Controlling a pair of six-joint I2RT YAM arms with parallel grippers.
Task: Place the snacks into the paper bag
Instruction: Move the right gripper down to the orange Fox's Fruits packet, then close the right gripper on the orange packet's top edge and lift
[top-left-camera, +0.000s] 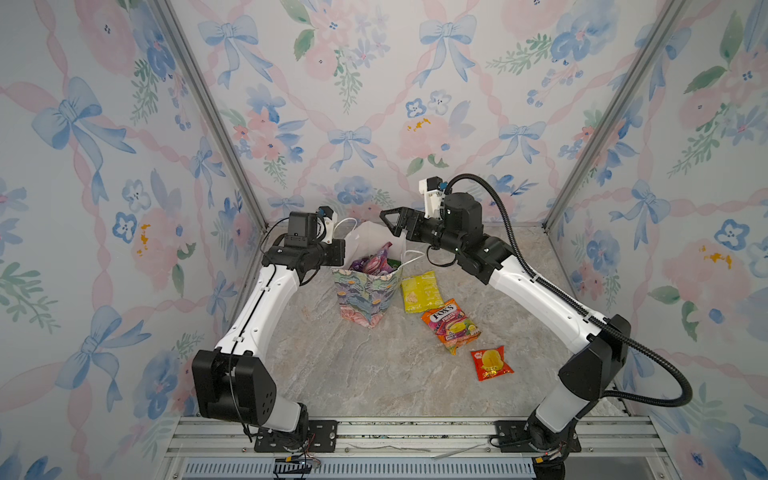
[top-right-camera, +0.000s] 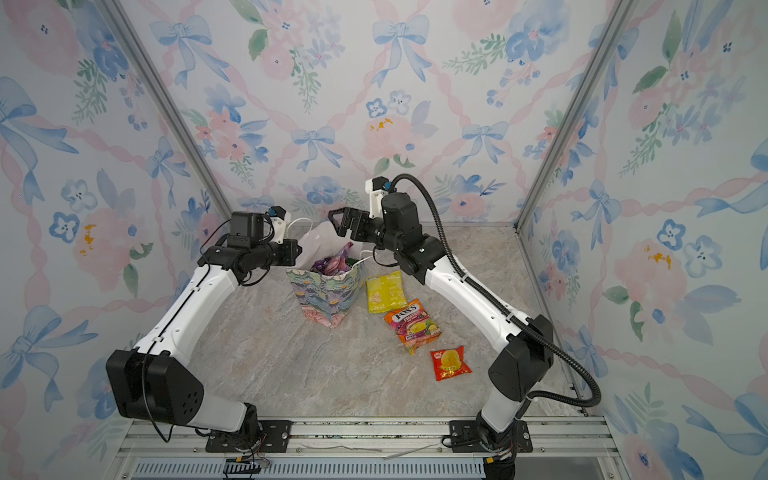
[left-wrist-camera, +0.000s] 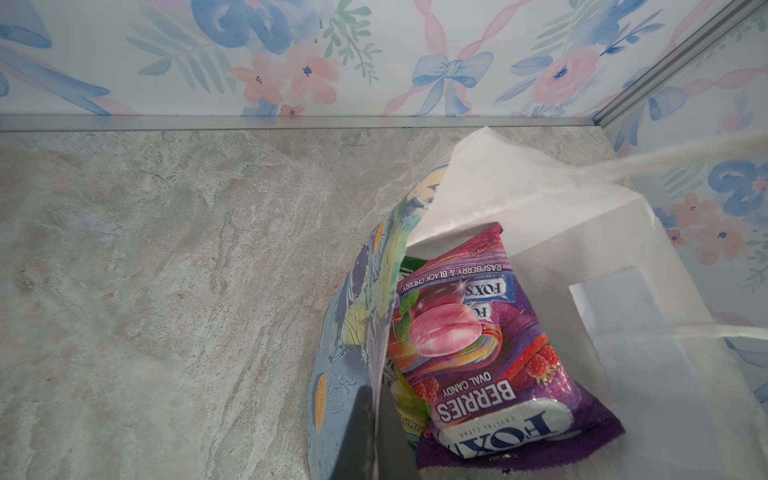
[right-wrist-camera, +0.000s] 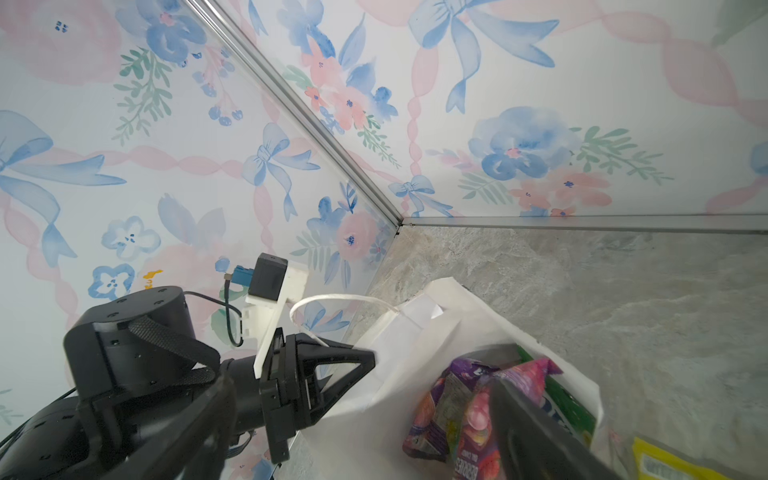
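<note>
The flowered paper bag (top-left-camera: 365, 297) stands upright mid-table in both top views, mouth open. Purple FOX'S snacks (top-left-camera: 374, 262) lie inside on a green packet (left-wrist-camera: 412, 264); the berries packet (left-wrist-camera: 478, 353) fills the left wrist view. My left gripper (top-left-camera: 346, 254) is shut on the bag's left wall (left-wrist-camera: 353, 332), one finger on each side. My right gripper (top-left-camera: 395, 227) hangs open and empty just above the bag's far rim. A yellow packet (top-left-camera: 420, 291), an orange FOX'S packet (top-left-camera: 451, 326) and a red-yellow packet (top-left-camera: 491, 363) lie on the table right of the bag.
The bag's white cord handles (top-left-camera: 413, 257) stick out at its rim. Flowered walls (top-left-camera: 374, 104) close in the back and both sides. The marble tabletop (top-left-camera: 353, 374) stretches in front of the bag. A metal rail (top-left-camera: 415, 432) with both arm bases runs along the front edge.
</note>
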